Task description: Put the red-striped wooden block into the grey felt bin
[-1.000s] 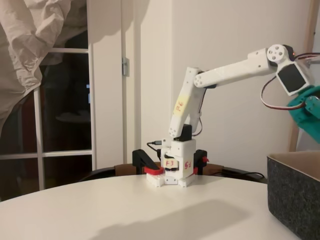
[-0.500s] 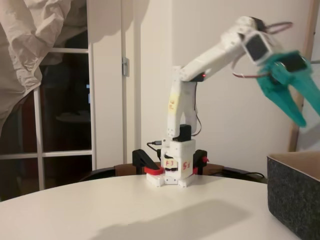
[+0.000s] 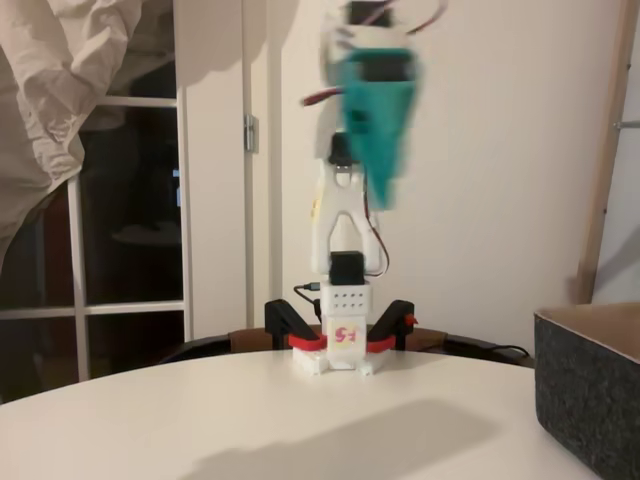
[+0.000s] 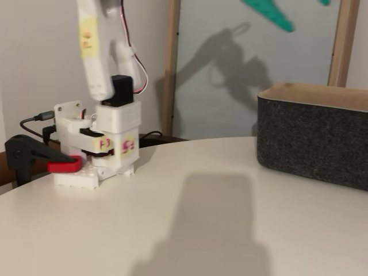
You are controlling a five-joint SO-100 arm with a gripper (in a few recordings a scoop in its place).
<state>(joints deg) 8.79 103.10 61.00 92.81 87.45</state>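
Gripper: teal two-finger gripper (image 3: 385,195) hangs high above the arm's base in a fixed view, tips pointing down, smeared by motion blur; whether the fingers are apart or together I cannot tell, and nothing can be made out between them
Gripper, other side: in a fixed view a teal finger (image 4: 269,14) slants across the top edge, with a second scrap of teal at the top right; its shadow falls on the pale panel behind
Arm: white arm (image 3: 340,225) stands nearly upright over its base, red and white wires looping beside it, a yellow label on the link in a fixed view
Base: white base (image 3: 342,340) with red handwritten marks on yellow stickers, sitting at the far edge of the table, held by black clamps (image 3: 290,322) with red tips on both sides
Grey felt bin: dark charcoal box (image 4: 313,135) with thick straight walls and a tan rim, standing on the table at the right, well apart from the base; in a fixed view only its left corner (image 3: 590,390) enters at the right edge
Red-striped wooden block: I cannot find it on the tabletop; the bin's inside is hidden by its walls
Table: round white top (image 3: 250,420), with a broad soft shadow lying across the middle
Background: cream wall, dark glass door at left with crumpled pale fabric (image 3: 70,70) hanging over it
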